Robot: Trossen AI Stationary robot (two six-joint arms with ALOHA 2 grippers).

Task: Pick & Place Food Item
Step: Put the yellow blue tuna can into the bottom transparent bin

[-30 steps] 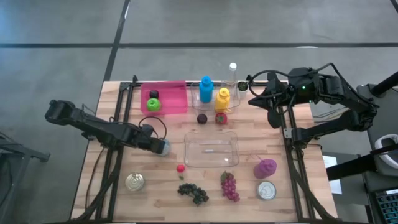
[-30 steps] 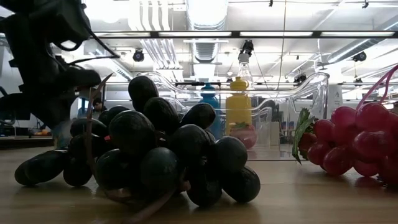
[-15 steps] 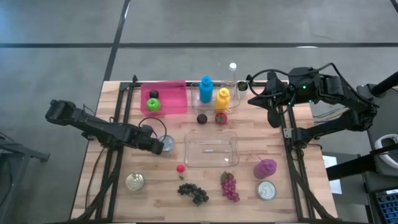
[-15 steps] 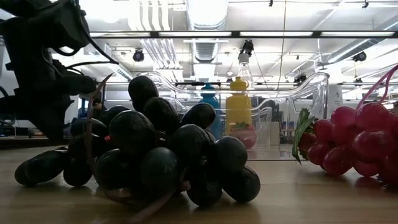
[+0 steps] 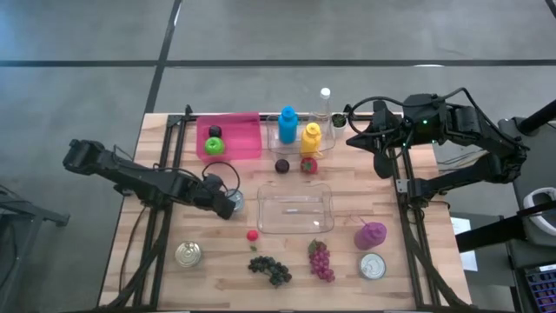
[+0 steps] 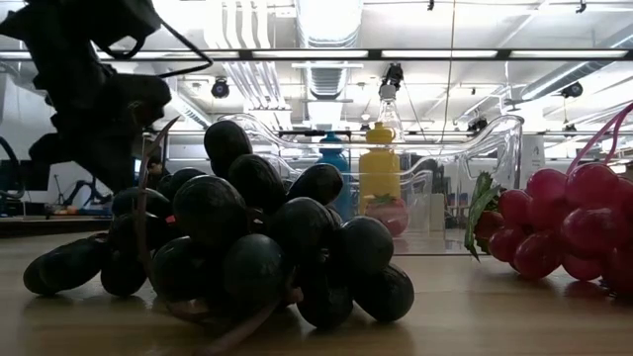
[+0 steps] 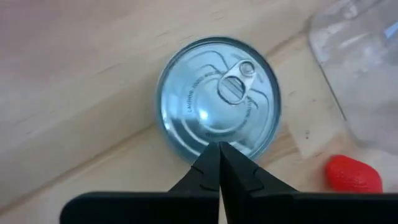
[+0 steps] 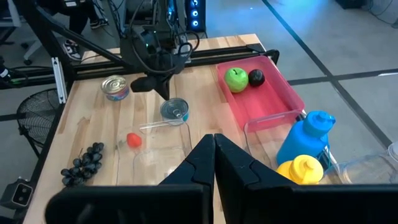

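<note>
Left end effector (image 7: 219, 151): clenched, empty, poised directly above a blue-lidded tin can (image 7: 217, 99).
Blue-lidded tin can: upright on the tabletop (image 5: 165, 235), just beside the left edge of the clear plastic container (image 5: 295, 209).
Right end effector (image 8: 214, 144): clenched, empty, raised over the far right edge of the tabletop.
Small red fruit (image 5: 253, 234): on the tabletop, near the container's front left corner.
Black grapes (image 5: 270, 269): front centre.
Red grapes (image 5: 321, 260): just right of the black grapes.
Pink tray (image 5: 245, 137): far left, holding a green apple (image 5: 214, 146) and a dark fruit (image 5: 215, 132).
</note>
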